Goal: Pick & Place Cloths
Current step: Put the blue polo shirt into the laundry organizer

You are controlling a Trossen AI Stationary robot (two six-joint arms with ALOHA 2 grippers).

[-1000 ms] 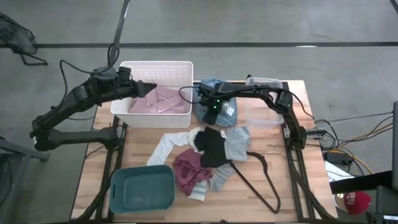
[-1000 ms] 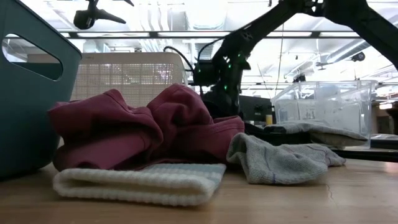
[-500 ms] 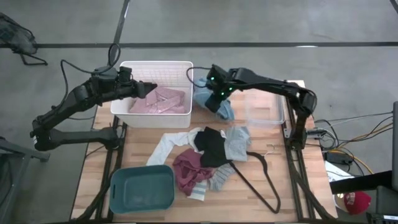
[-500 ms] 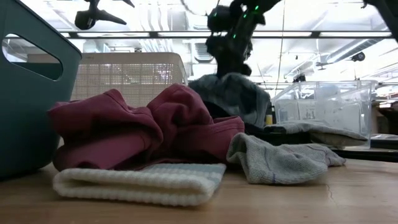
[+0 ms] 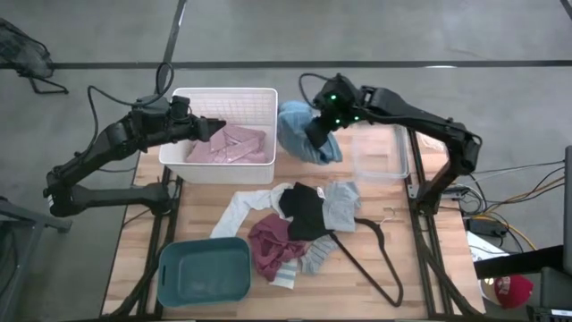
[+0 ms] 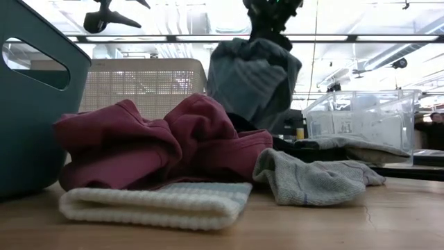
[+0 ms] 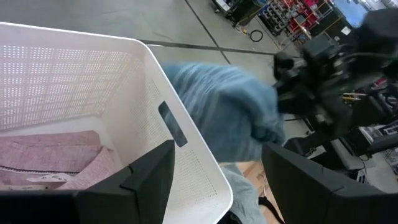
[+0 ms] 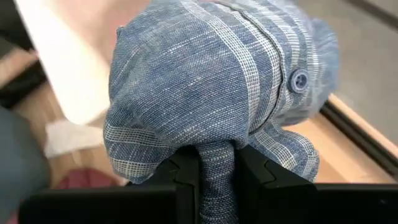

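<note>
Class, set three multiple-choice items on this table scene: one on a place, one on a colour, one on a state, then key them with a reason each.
1. Where is the pink checked shirt?
A. in the white basket
B. in the teal bin
C. on the hanger

2. What colour is the shirt held by the right claw?
A. maroon
B. blue striped
C. black

3. How is the blue striped shirt?
A. flat on the table
B. inside the clear tub
C. hanging in the air

Key: 1 A, pink fabric lies inside the white walls; 2 B, the wrist view shows blue stripes pinched; 3 C, the low view shows it dangling clear.
</note>
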